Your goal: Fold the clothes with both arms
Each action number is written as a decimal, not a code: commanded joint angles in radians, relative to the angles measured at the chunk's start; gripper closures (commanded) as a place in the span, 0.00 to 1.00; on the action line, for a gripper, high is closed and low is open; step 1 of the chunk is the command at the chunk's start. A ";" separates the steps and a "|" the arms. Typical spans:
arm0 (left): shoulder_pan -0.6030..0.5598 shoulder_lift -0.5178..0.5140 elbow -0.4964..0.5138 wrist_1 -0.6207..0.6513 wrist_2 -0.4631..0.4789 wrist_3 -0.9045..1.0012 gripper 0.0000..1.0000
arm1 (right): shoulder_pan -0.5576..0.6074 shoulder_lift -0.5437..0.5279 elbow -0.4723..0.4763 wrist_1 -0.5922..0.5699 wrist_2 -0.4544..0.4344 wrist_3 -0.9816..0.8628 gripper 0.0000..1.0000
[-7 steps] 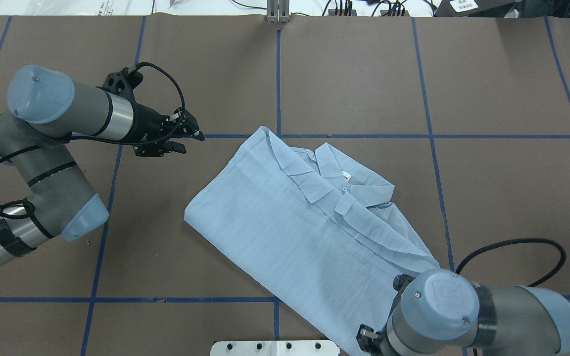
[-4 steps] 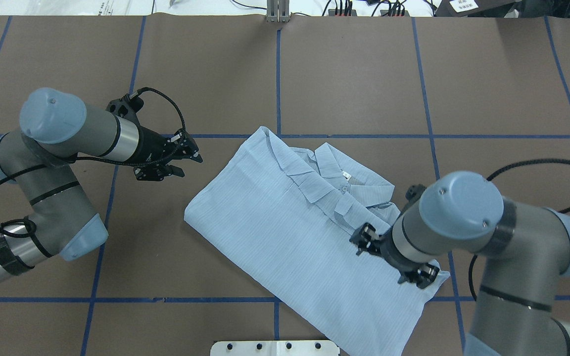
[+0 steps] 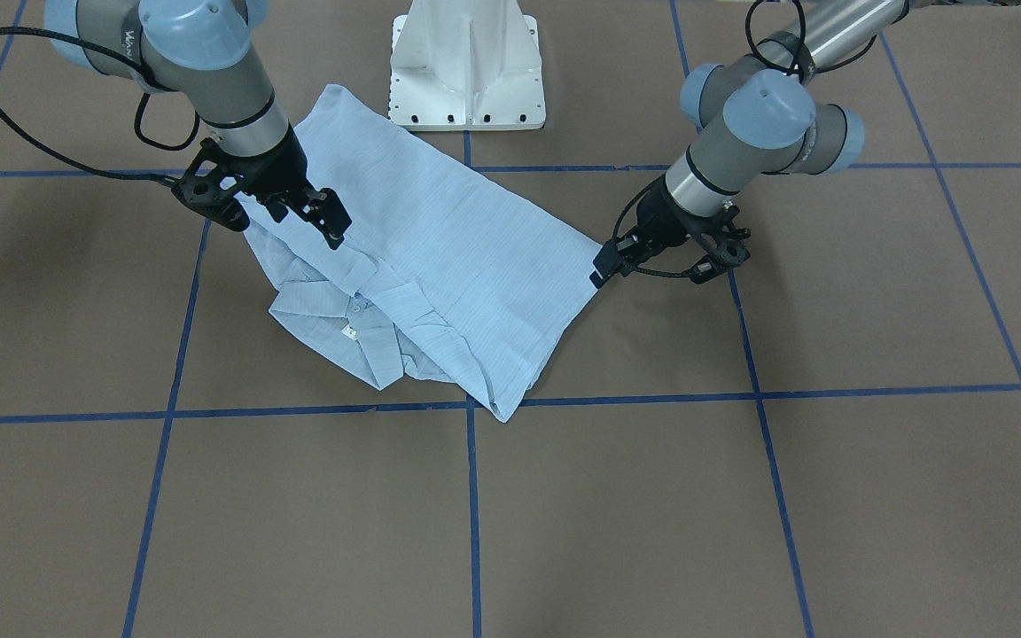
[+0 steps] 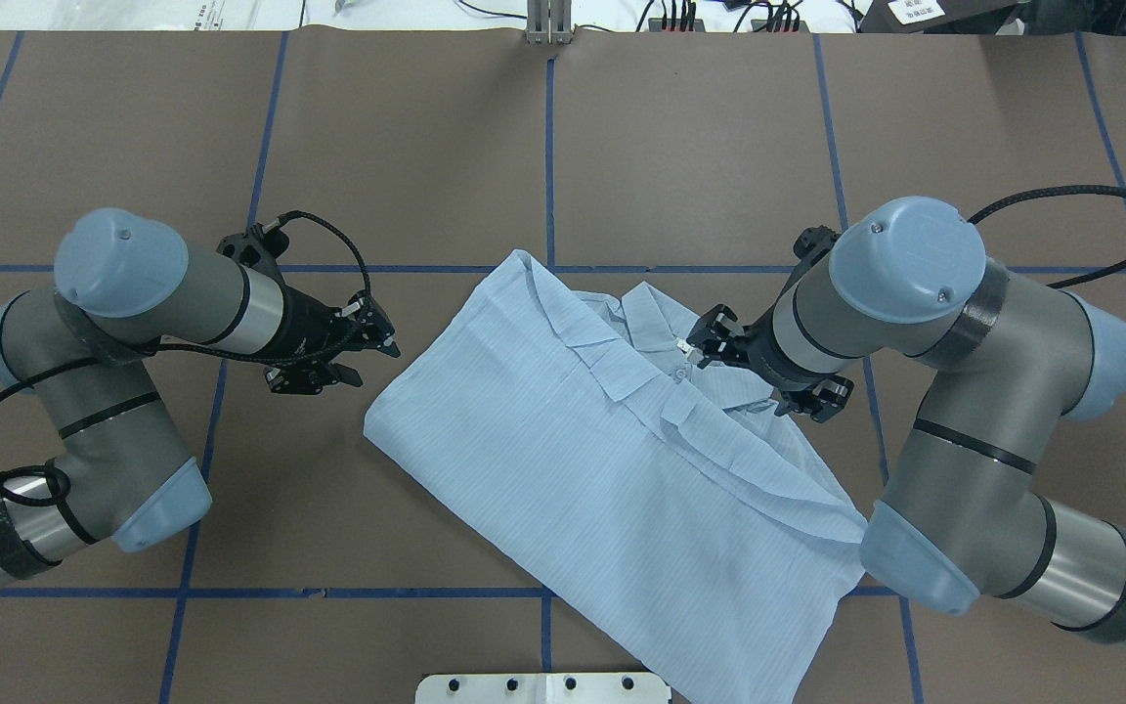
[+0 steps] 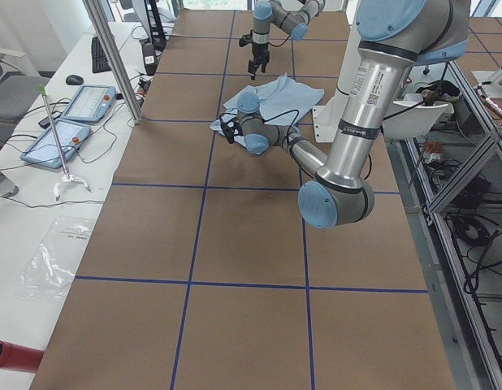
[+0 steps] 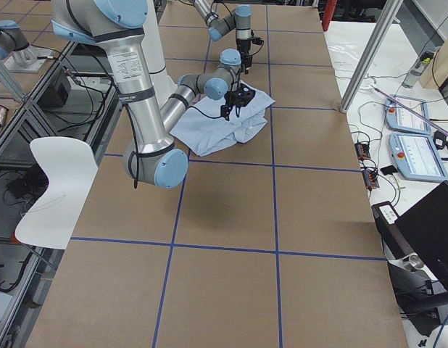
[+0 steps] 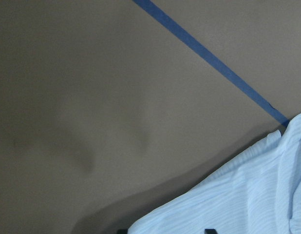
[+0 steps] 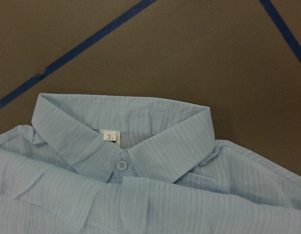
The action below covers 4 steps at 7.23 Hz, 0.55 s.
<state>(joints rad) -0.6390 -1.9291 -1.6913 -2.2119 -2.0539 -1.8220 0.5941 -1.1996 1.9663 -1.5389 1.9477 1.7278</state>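
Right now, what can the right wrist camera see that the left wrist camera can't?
Only the right wrist camera shows the shirt's collar, its white label marked 3, and a button. Only the left wrist camera shows a plain edge of the shirt, with its shadow, beside a big bare stretch of table. Both show pale-blue striped cloth, the brown table and blue tape lines.

the right hand [image 4: 706, 338] has swung up over the shirt [image 4: 563, 460] collar [image 4: 649, 315]; the left hand [image 4: 375, 360] seems slightly nearer.
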 commanded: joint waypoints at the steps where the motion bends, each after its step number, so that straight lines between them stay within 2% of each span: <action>1: 0.021 0.045 -0.081 0.094 0.012 0.000 0.39 | 0.027 0.005 -0.009 0.049 -0.001 -0.004 0.00; 4: 0.053 0.042 -0.065 0.136 0.014 -0.016 0.39 | 0.027 0.012 -0.053 0.098 -0.033 -0.007 0.00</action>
<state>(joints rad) -0.6010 -1.8865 -1.7659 -2.0859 -2.0406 -1.8266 0.6207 -1.1935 1.9284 -1.4519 1.9338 1.7218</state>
